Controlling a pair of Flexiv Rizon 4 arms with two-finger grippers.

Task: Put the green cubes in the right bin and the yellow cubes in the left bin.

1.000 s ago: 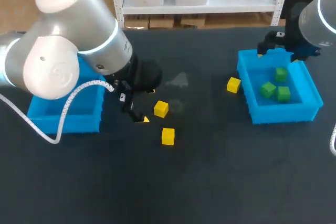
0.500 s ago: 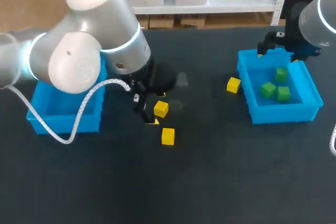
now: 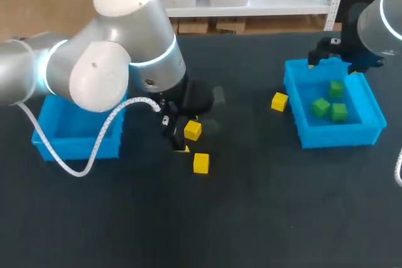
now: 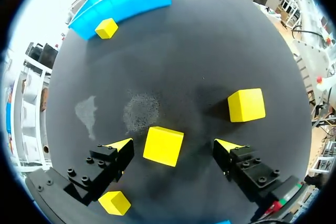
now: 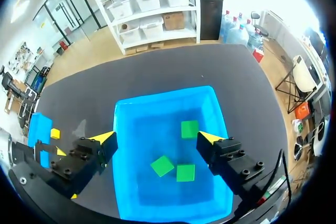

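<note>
The left tool (image 4: 173, 144) stands wide open around a yellow cube (image 4: 163, 146) on the desk (image 4: 210, 51), with one finger on each side and neither touching it. It seems low enough to grip, though the height is hard to judge. The step in hand is picking this cube for the left bin (image 3: 75, 145). Next, the fingers must close squarely on it and then lift. Another yellow cube (image 4: 245, 105) lies near, and one more (image 4: 106, 28) just beside the right bin (image 3: 333, 137). The right tool (image 5: 156, 139) hangs wide and empty over that bin, where three green cubes (image 5: 162, 166) lie.
</note>
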